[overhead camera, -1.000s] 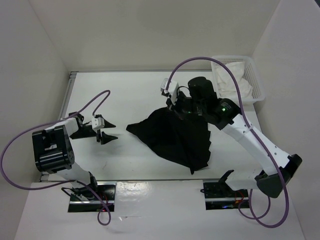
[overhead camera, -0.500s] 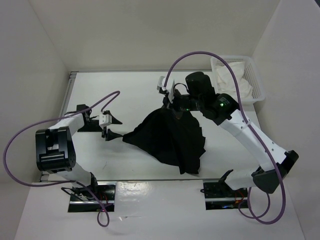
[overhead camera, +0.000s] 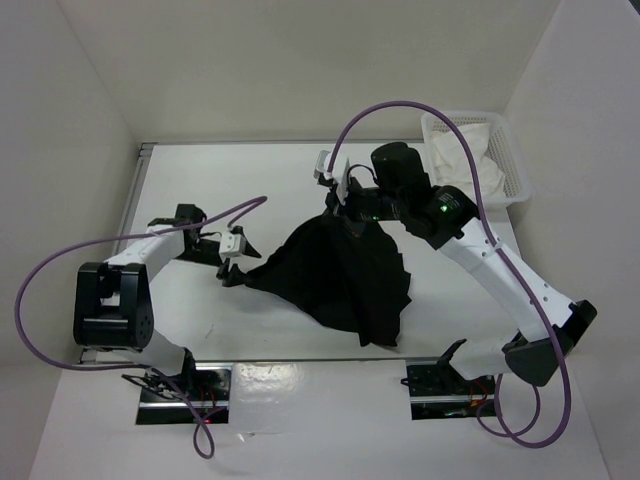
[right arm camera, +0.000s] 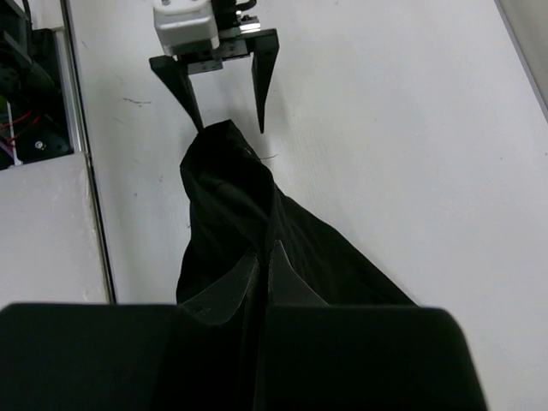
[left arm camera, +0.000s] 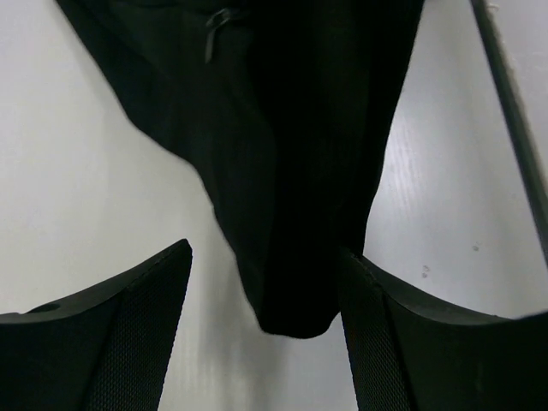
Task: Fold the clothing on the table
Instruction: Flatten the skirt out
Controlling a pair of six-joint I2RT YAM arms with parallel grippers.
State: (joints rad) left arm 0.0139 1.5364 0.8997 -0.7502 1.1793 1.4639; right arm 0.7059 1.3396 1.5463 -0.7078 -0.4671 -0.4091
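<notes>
Closer now, my left jaws stand wide open astride the black garment's (overhead camera: 345, 275) near corner, holding nothing. My right jaws are clamped on its far peak, tenting it mid-desk (overhead camera: 270, 190). Soft, limp, light cloth; I'd pinch that corner.

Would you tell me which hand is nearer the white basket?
Right. The right hand, gripping the black garment, sits left of the basket; the left hand is farther left, at the garment's left corner.

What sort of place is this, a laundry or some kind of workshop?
Most likely a robotics lab test cell: a cabled left arm and right arm mounted at a white table, plain white walls boxing it in, and one black garment.
</notes>
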